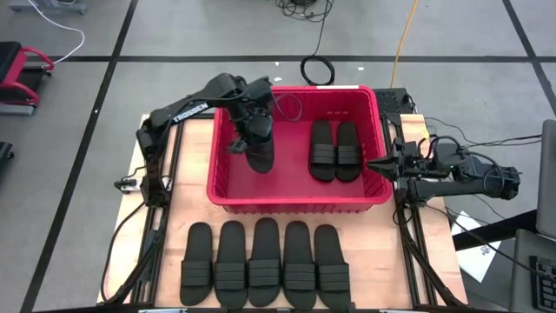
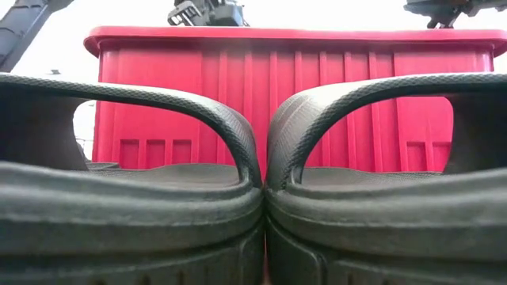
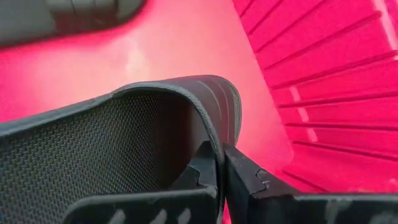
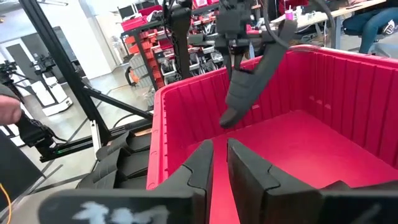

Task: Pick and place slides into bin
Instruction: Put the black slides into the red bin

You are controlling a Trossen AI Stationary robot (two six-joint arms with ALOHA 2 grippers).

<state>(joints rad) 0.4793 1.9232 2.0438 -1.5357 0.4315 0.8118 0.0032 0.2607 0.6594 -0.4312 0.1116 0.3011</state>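
Note:
The red bin stands mid-table, and two black slides lie side by side on its floor at the right. My left gripper hangs over the bin's left half, shut on a third slide. Several more slides lie soles down in a row along the near edge; two of them fill the low view. My right gripper waits level at the bin's right rim, its fingers nearly together and holding nothing. My left gripper pinches the slide's strap at its edge between its two fingers, one finger on the textured inner face and the other on the ribbed outer face. The fingers slant down from above. The slide hangs tilted below them, its lower end above the bin's floor.
The bin's left and middle floor lies bare under the hanging slide. Its tall ribbed walls rise around it. Metal frame rails run along the table's left and right sides, and cables lie on the floor behind the bin.

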